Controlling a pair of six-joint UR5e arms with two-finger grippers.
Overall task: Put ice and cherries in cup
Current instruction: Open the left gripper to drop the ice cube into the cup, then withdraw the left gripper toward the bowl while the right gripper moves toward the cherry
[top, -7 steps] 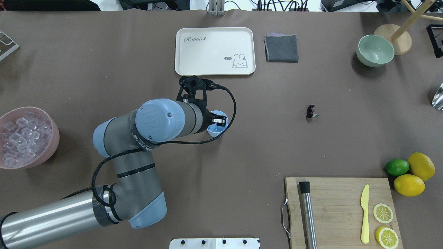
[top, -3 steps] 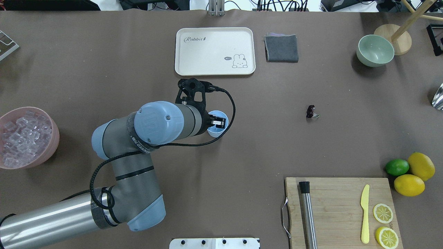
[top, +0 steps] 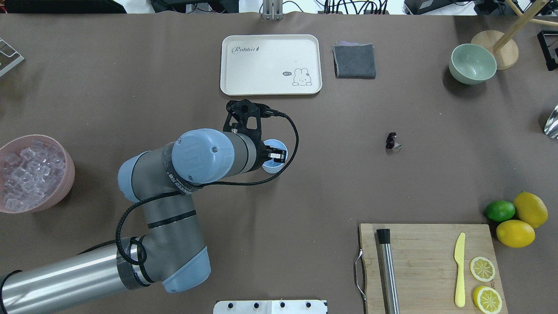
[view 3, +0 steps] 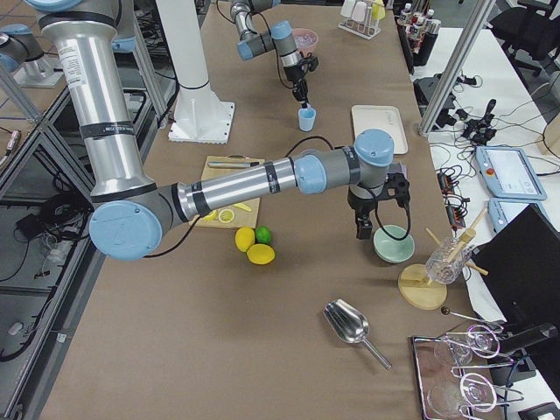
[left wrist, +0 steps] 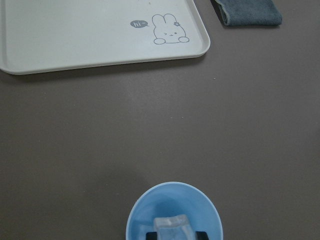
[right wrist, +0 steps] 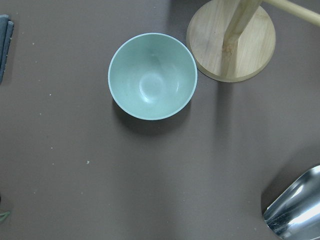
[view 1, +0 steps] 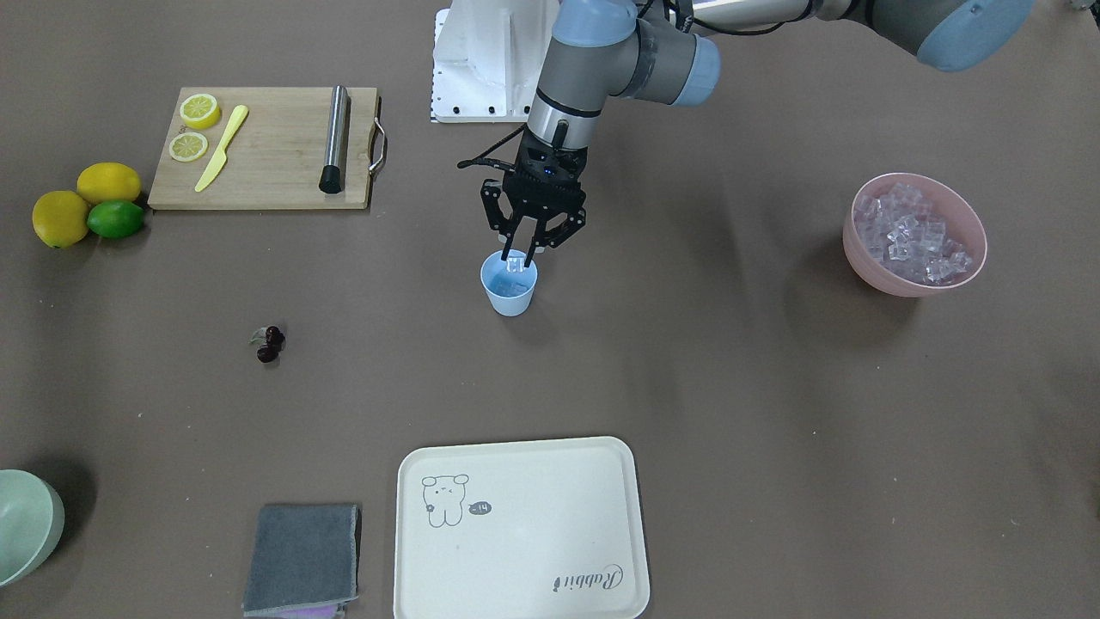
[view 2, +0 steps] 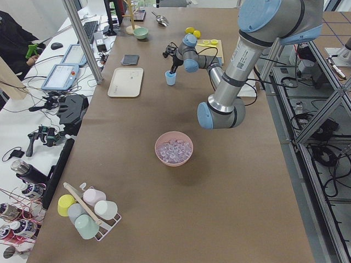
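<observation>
The light blue cup [top: 272, 165] stands mid-table, also seen from the front [view 1: 509, 292]. My left gripper [view 1: 519, 258] hangs just above its mouth, shut on one clear ice cube [view 1: 516, 264]. In the left wrist view the ice cube [left wrist: 171, 226] sits between the fingertips over the cup's opening [left wrist: 165, 202]. More ice [top: 28, 172] fills the pink bowl [top: 67, 174] at the left edge. The cherries [top: 391, 140] lie on the table to the cup's right. My right gripper [view 3: 361, 229] hovers near the pale green bowl [view 3: 392, 243]; it is open.
A cream tray [top: 270, 64] and a grey cloth [top: 354, 60] lie behind the cup. A cutting board [top: 427, 261] with a knife, a metal rod and lemon slices is at the front right, beside lemons and a lime [top: 500, 210]. A wooden stand [top: 495, 49] and a metal scoop [view 3: 350, 325] are far right.
The left arm has shifted only slightly above the cup and still holds the ice cube. Nothing else has moved.
</observation>
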